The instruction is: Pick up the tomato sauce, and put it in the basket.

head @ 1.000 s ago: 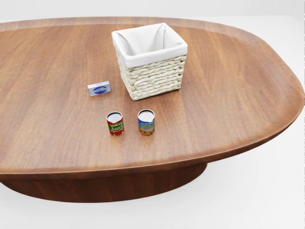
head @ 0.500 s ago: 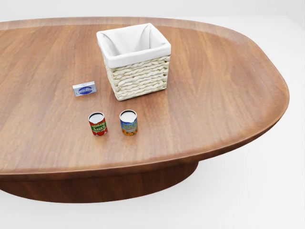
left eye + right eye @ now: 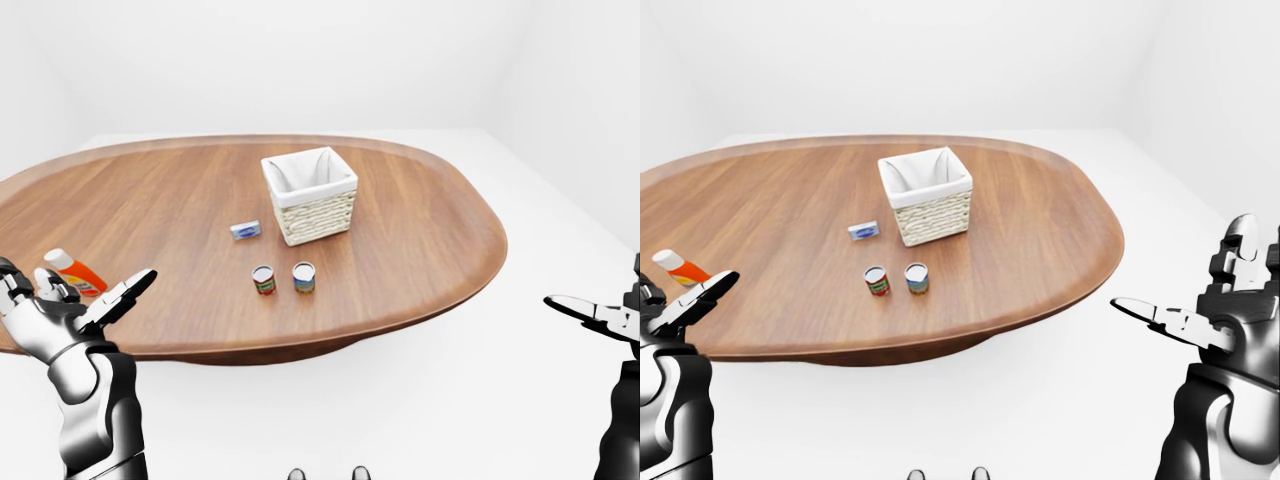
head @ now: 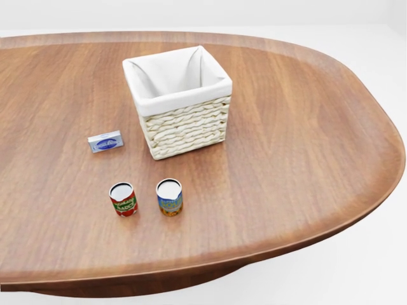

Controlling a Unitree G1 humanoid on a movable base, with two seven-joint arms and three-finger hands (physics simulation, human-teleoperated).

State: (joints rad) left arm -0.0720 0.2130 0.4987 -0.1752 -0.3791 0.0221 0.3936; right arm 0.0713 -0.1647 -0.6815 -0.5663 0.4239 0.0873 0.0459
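The upright tomato sauce can [image 4: 124, 199] stands nearer the open, empty left robot hand [image 3: 75, 312] than the open right robot hand [image 3: 1210, 318].

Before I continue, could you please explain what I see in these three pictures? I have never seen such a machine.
It is a simulated humanoid robot. All three pictures come from cameras on its head: two wide eye views and one closer head view looking down at a wooden table. The grey shapes at the lower corners are its own hands: left hand and right hand, both open and holding nothing. On the table stand a woven basket with a white lining, a red tomato sauce can, a blue can beside it, and a small blue box. An orange bottle lies near the left edge.
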